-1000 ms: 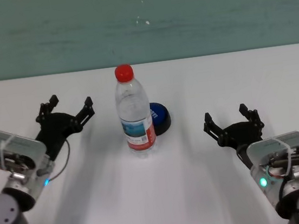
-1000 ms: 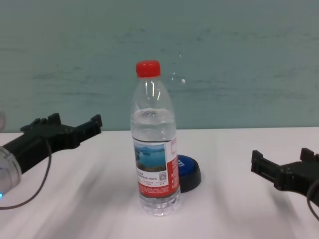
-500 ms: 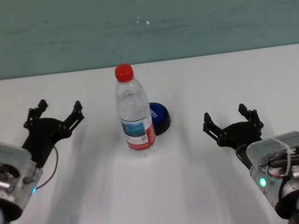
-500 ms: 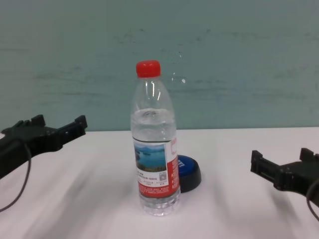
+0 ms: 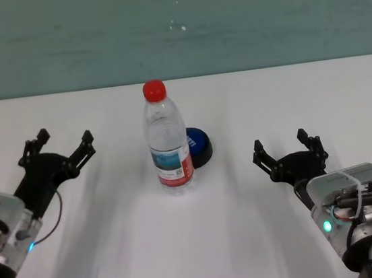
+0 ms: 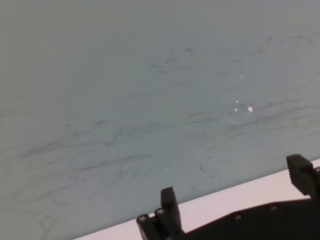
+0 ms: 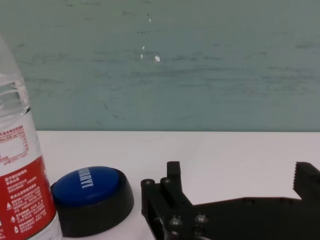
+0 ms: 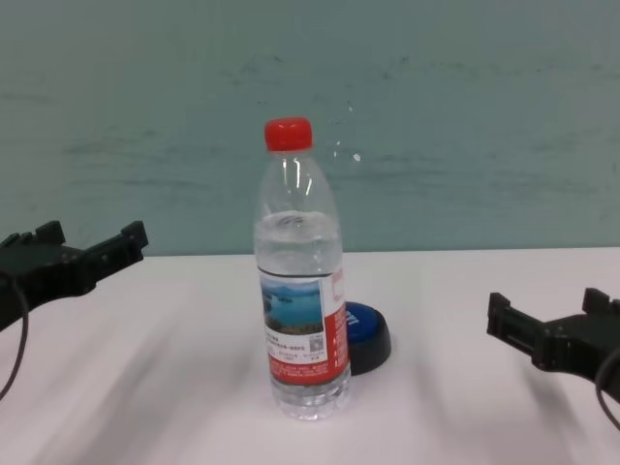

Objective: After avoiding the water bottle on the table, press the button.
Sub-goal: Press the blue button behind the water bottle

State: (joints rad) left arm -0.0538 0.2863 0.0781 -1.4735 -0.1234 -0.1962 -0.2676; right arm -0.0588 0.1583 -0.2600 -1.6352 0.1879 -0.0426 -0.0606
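Red-capped, the water bottle (image 5: 168,141) stands mid-bench in the head view, the button (image 5: 199,146) just behind it on the robot's right, unpressed. The left pincer (image 5: 56,147) hovers spread and empty, well left of the bottle; the right pincer (image 5: 288,150) rests parked, spread and empty.

The right wrist view shows the button's blue dome clear beside the bottle.

The chest view confirms the white bench (image 8: 455,407) layout. Pressing remains to do.

Clear glossy plastic water bottle (image 5: 168,141), smooth white table (image 5: 253,239), glossy blue button (image 5: 199,144)
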